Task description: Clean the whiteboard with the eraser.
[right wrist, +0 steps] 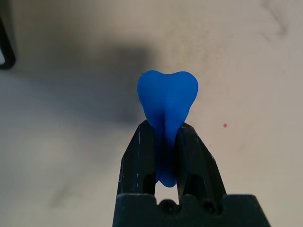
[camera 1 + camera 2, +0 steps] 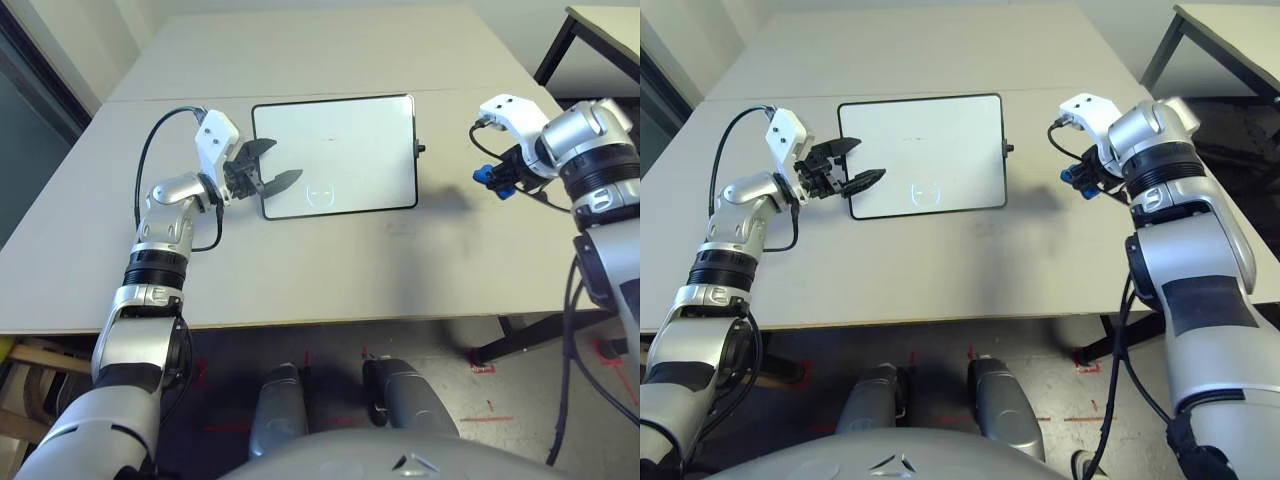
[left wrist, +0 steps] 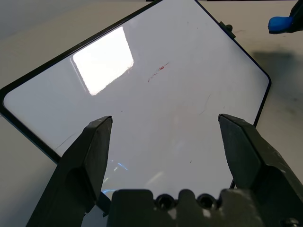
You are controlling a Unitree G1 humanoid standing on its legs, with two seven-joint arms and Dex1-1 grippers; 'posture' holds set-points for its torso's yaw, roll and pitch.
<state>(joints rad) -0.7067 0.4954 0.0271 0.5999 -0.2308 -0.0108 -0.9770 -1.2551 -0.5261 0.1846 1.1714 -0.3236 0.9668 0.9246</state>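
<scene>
Counter [image 2: 330, 280] pale, carries whiteboard [image 2: 340, 150] lying flat mid-surface, faint red marks on it; left gripper [image 2: 268, 176] at board's near-left corner, jaws spread; right gripper [image 1: 164, 142] off to board's right above bare counter, jaws pinching blue eraser [image 1: 167, 101].

We find no text, label, brand, number or sign that can be read: the whiteboard [image 3: 156, 94] bears only a few faint red strokes and thin scratches, which form no letter or figure.
</scene>
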